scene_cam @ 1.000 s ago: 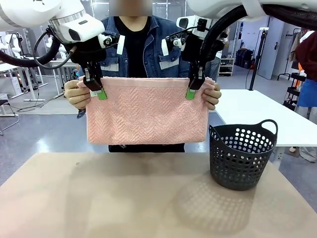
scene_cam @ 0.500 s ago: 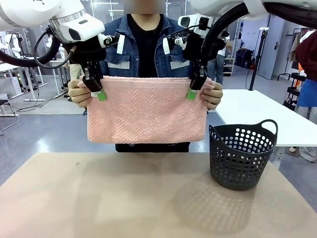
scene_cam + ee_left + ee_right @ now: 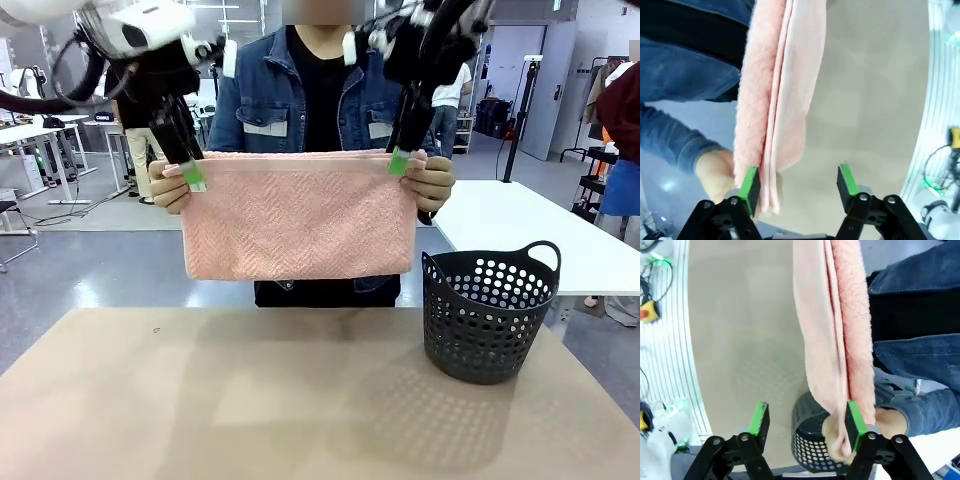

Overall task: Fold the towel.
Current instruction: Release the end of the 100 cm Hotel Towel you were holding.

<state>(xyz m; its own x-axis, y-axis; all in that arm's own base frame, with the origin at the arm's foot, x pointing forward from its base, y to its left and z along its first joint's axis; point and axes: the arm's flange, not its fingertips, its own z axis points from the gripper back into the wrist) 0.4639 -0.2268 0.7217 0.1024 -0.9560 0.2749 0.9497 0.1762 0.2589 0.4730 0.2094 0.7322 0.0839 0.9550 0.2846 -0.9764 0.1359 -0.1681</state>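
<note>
Far left: left gripper (image 3: 193, 178), black two-finger with green pads, jaws standing apart; in the left wrist view the folded edge lies against one pad and the other pad is clear, so nothing is clamped. Just beside it, person's hand (image 3: 165, 187) pinches that top corner.

Centre: light salmon-pink terry towel (image 3: 300, 220) hangs doubled in the air above the tan table (image 3: 200, 400), long axis level, running gripper to gripper.

Right: person's other hand (image 3: 435, 180) holds the opposite top corner. Right gripper (image 3: 400, 160) is likewise spread, cloth touching one pad only. Dark perforated plastic basket (image 3: 490, 310) stands on the table below.

Judgement: each arm is nearest its own corner
</note>
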